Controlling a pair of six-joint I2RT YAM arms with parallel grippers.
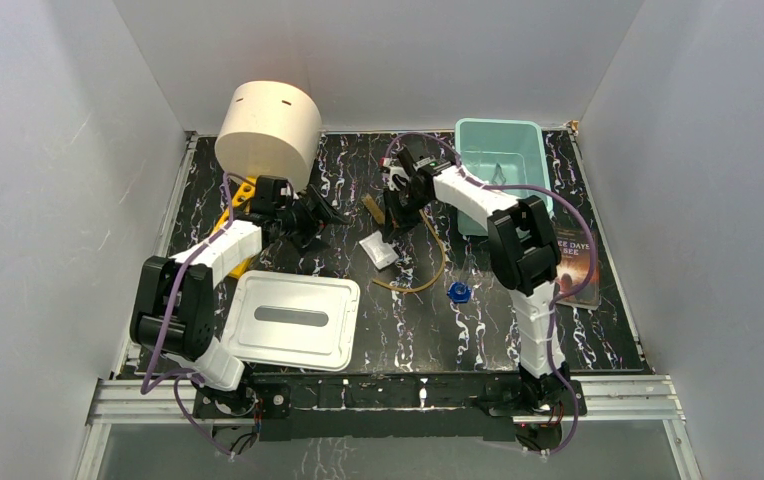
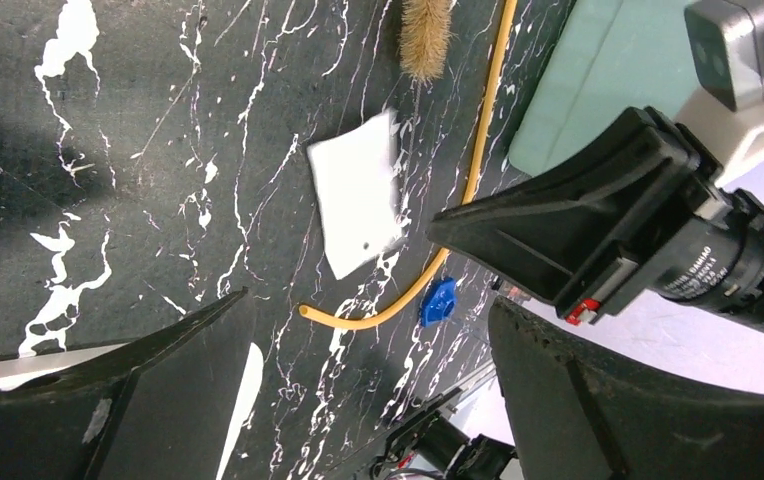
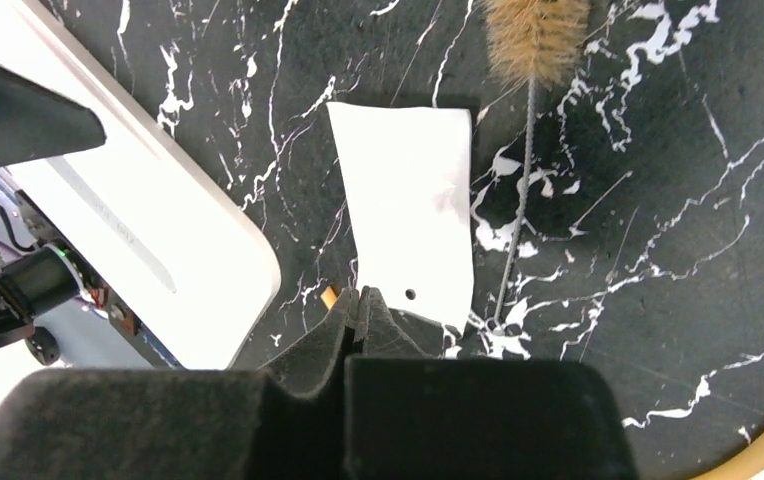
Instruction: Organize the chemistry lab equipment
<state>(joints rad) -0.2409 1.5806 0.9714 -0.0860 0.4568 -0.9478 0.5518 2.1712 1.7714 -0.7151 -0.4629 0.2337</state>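
A white packet (image 1: 379, 250) lies flat on the black marbled table, also seen in the left wrist view (image 2: 356, 205) and the right wrist view (image 3: 408, 225). A tan rubber tube (image 1: 428, 270) curves beside it, and a blue cap (image 1: 459, 292) sits just right of the tube's lower bend. The brush (image 3: 536, 40) lies just beyond the packet. My right gripper (image 3: 358, 300) is shut and empty, its tips above the packet's far right edge. My left gripper (image 2: 358, 400) hangs open above the table to the left of the packet, holding nothing. The yellow holed rack (image 1: 241, 200) shows behind the left arm.
A teal bin (image 1: 503, 170) stands at the back right with a thin metal item inside. A white lid (image 1: 293, 320) lies front left. A big cream cylinder (image 1: 270, 130) stands at the back left. A dark book (image 1: 573, 265) lies at the right edge.
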